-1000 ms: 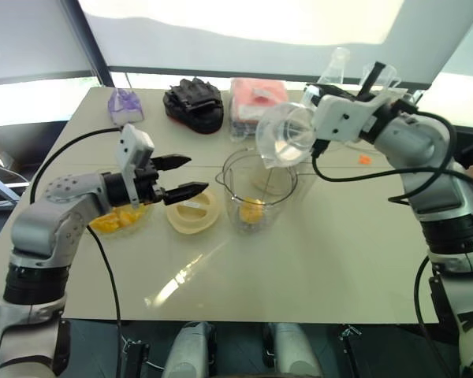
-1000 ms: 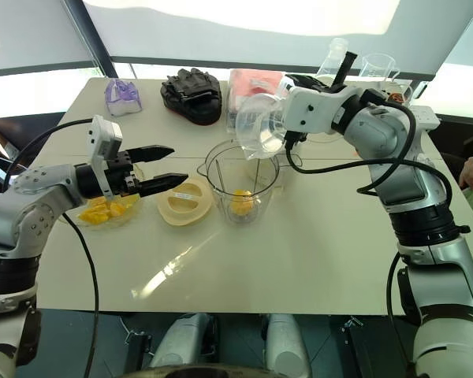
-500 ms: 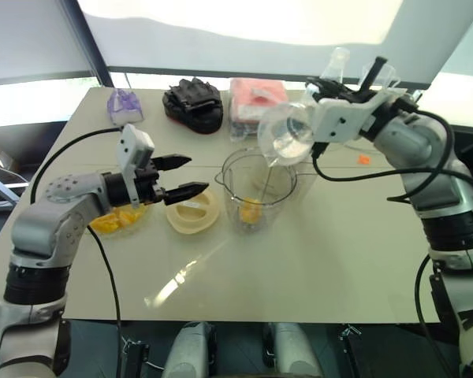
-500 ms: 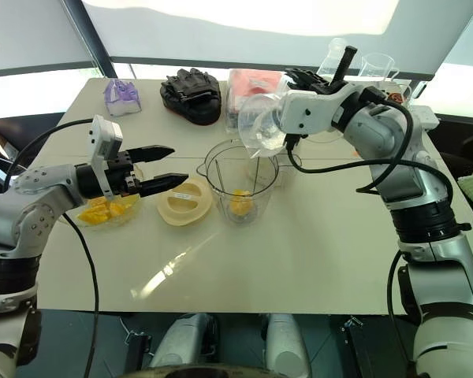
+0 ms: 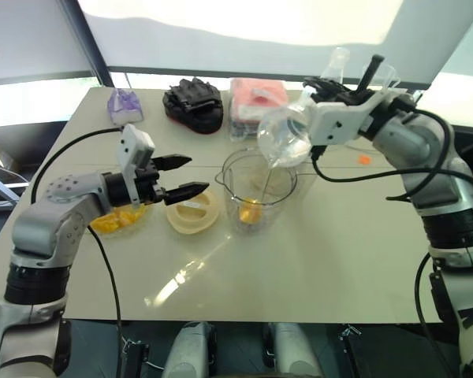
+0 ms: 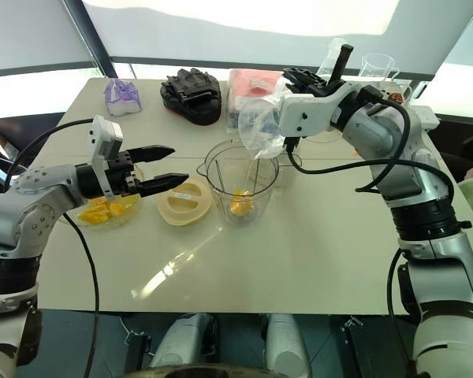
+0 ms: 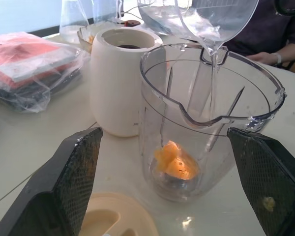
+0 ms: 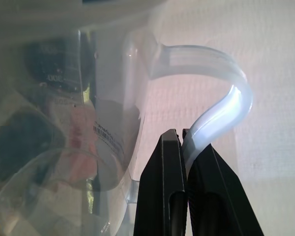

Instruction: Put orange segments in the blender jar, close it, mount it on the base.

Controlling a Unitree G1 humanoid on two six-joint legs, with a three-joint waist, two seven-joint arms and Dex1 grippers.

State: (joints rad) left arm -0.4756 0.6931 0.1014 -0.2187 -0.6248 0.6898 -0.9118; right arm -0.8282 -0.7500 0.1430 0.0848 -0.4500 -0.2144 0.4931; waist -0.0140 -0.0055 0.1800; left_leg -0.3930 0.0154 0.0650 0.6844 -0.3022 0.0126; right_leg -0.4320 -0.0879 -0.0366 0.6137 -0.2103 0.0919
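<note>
The right gripper has its fingers pinching the tilted jug by the handle, above the blender jar mid-desk. The left gripper has its fingers spread near the lid.

Blender jar stands mid-table, one orange segment in its bottom. Lid lies just left of the jar; bowl of segments sits left of the lid. Base stands right behind the jar. Jug hangs tilted above the jar's back rim, its handle between the right gripper fingers. Left gripper hovers over the lid's left edge. Along the back edge: glove, with packet to its right.
</note>
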